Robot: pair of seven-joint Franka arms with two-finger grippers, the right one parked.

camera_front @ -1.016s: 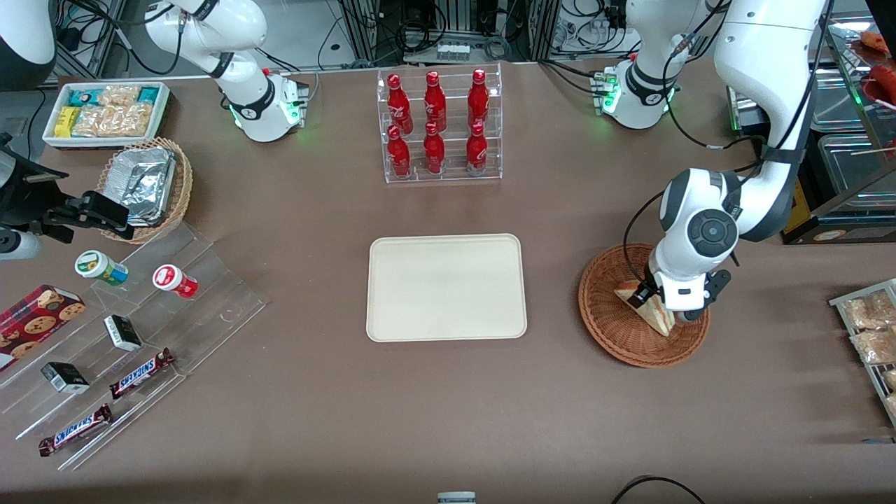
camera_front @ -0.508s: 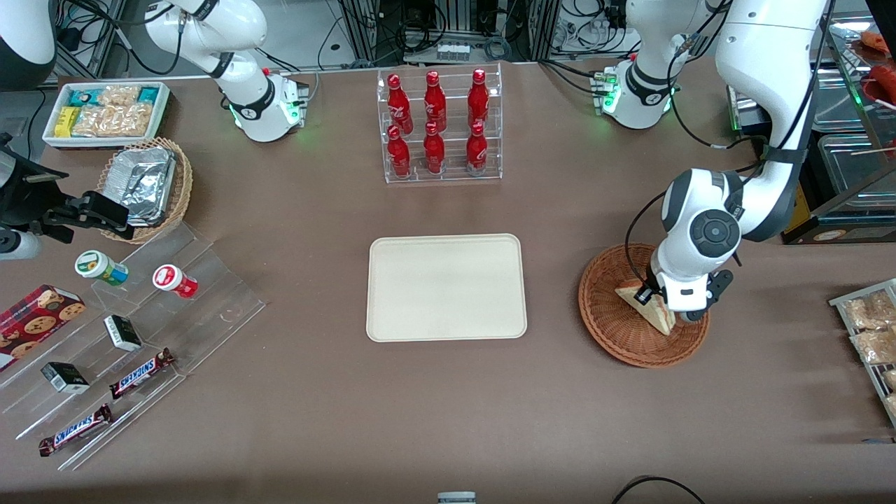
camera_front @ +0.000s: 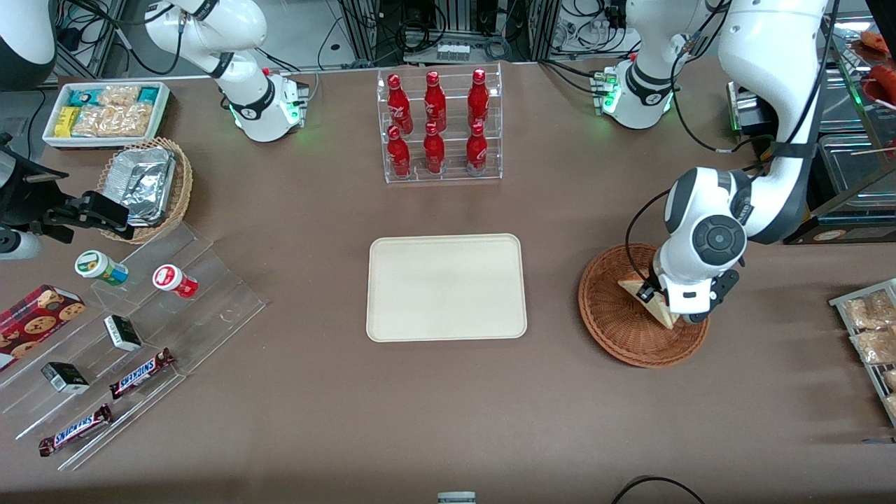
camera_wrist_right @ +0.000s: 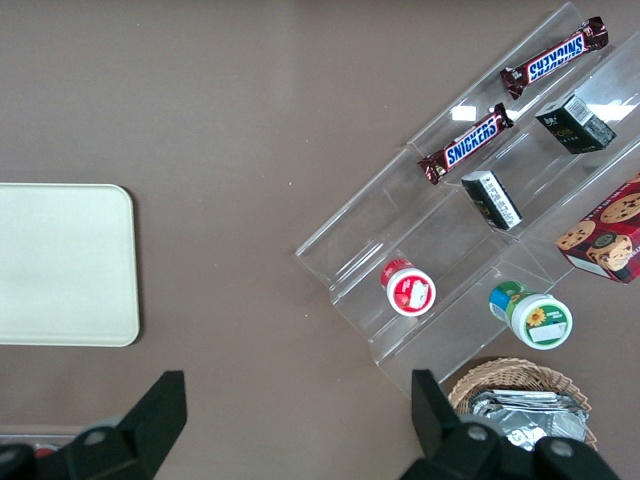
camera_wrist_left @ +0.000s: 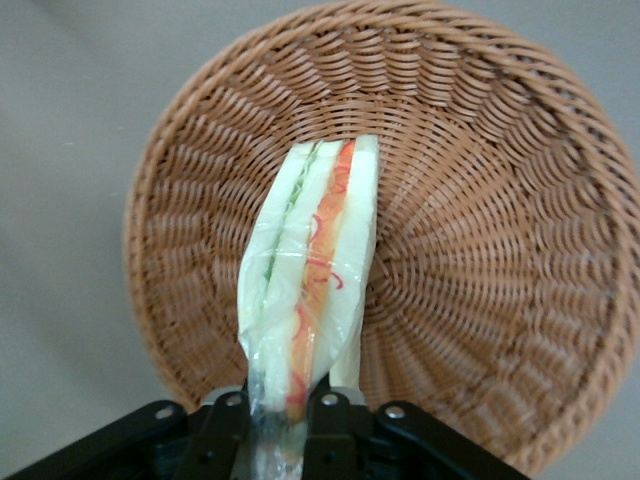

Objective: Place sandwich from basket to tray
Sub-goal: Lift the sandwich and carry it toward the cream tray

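Observation:
My left gripper is over the reddish-brown wicker basket, shut on the sandwich. The sandwich is a pale wedge in clear wrap with red-orange and green filling. The black fingers pinch its narrow wrapped end, and it rests in the basket. The cream-white tray lies flat at the table's middle, toward the parked arm's end from the basket. It also shows in the right wrist view.
A clear rack of red bottles stands farther from the front camera than the tray. Clear stepped racks with Snickers bars and cups, a tan basket of foil containers and a white snack bin lie toward the parked arm's end. Snack packets lie at the working arm's end.
The gripper has closed on the sandwich in the basket.

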